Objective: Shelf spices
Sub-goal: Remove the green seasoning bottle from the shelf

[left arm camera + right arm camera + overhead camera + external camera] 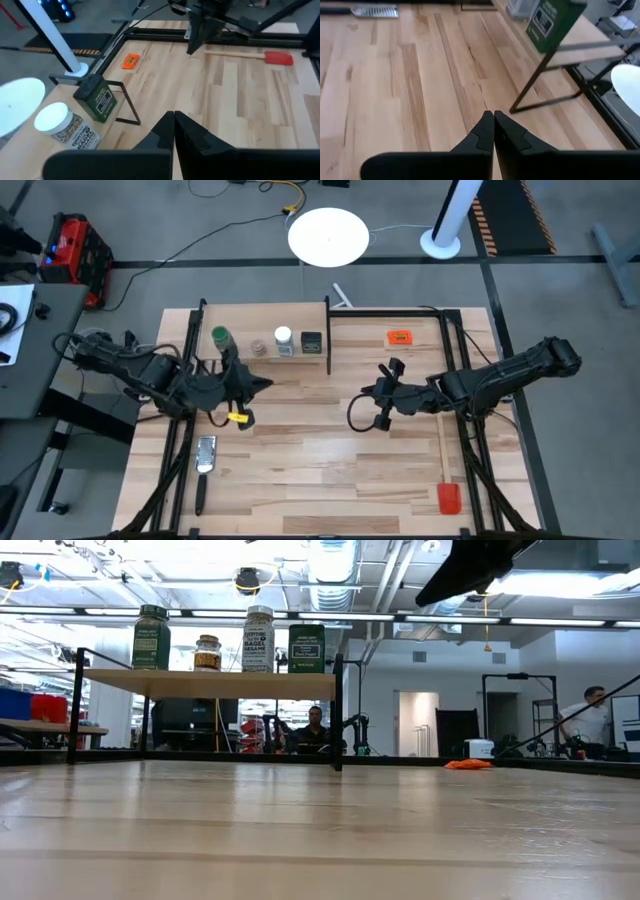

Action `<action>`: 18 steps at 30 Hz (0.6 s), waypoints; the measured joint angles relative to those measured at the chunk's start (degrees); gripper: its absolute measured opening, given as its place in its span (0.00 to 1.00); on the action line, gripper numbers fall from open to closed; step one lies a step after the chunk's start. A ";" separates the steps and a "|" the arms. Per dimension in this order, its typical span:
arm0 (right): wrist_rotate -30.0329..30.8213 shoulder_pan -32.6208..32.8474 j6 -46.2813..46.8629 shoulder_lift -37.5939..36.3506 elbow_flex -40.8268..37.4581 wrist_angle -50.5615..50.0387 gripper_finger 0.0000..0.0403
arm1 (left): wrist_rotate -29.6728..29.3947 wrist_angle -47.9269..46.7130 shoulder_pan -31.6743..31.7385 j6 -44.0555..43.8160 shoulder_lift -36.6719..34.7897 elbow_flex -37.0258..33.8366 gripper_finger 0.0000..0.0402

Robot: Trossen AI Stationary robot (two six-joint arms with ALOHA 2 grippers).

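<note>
Spices (pixel 237 640) all sat in a row on the shelf (pixel 210 684). We had left gripper (pixel 262 385) and right gripper (pixel 366 392) shut, both empty, over the table (pixel 330 470).

Shelf (pixel 262 321) at far left portion of table (pixel 330 480). Four containers in a row on shelf: green-lidded jar (pixel 220 337), brownish jar (pixel 259 347), white-lidded jar (pixel 283 338), black tin (pixel 311 341). Left gripper (pixel 262 385) just in front of shelf, fingers closed, empty. Right gripper (pixel 384 370) near table centre, closed, empty. Orange tag (pixel 400 337) at far right. Red-headed spatula (pixel 446 480) along right edge. Metal grater (pixel 206 453) at near left.
</note>
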 joint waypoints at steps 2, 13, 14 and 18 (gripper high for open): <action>-0.01 -0.02 -2.32 0.00 0.00 2.05 0.04 | -3.02 0.25 -1.86 -0.65 0.54 -0.33 0.00; 0.05 -0.05 -17.43 -0.02 0.00 12.02 0.07 | -28.87 1.94 -13.51 -6.89 0.91 -6.46 0.00; 0.08 -0.27 -18.24 -0.02 0.00 12.94 0.08 | -31.49 1.95 -14.78 -7.33 0.90 -7.11 0.00; 0.19 -1.35 -22.45 -0.02 0.00 16.42 0.14 | -37.30 1.26 -18.19 -9.78 0.86 -9.64 0.00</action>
